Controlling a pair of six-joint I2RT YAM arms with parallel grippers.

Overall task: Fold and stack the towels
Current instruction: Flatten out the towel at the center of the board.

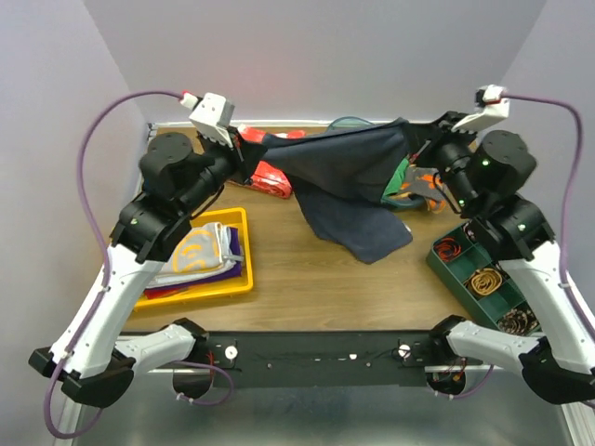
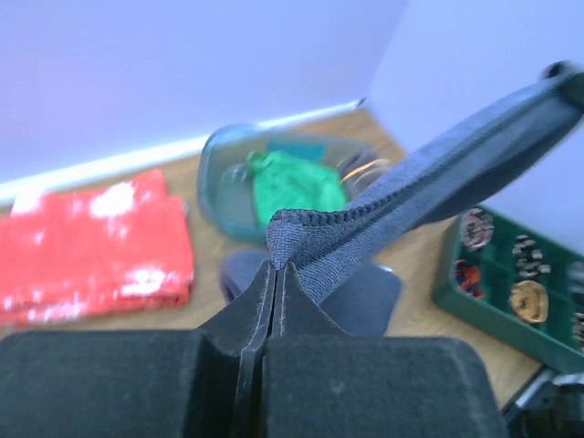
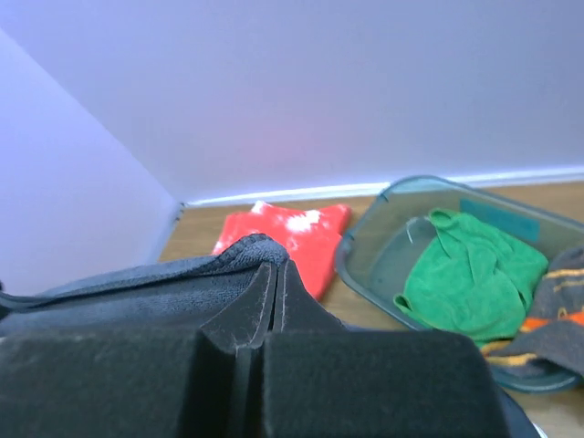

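the wooden table [image 1: 307,288] carries everything; above its far half a dark navy towel [image 1: 349,177] hangs spread between the two arms, its top edge pulled nearly taut and its lower part sagging to a point that seems to brush the wood, likely so it can be laid flat for a fold. at the left, a yellow tray [image 1: 244,279] holds the folded towels [image 1: 200,251] already stacked. a clear tub [image 3: 429,182] at the back keeps a green towel [image 3: 474,274] and a dark grey towel with orange markings [image 3: 557,319] waiting. the left gripper [image 2: 276,274] is clamped on one hemmed corner, the right gripper [image 3: 274,274] pinched tight on the opposite edge.
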